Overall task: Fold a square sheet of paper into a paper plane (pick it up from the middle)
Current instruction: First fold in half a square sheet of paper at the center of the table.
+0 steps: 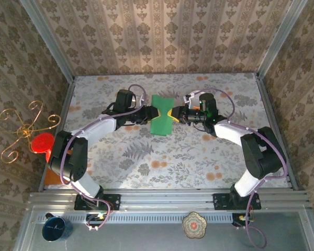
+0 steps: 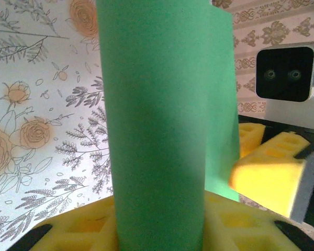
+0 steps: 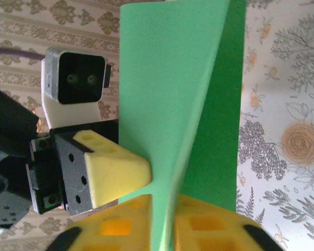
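Left tool (image 1: 148, 114) is letting go of the square sheet of paper (image 1: 162, 123) at its left mid-edge, yellow pads opening. Right tool (image 1: 175, 115) is opp., pads closed on the right mid-edge. Sheet hangs btwn them over mid-table (image 1: 199, 157), bowed, waisted at the grips. Prob. gripped both sides so the middle buckles into a centre crease w/o sliding.

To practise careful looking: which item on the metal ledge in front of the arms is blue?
The cup at the left end of the ledge; the round patterned disc near the middle is beige and reddish.
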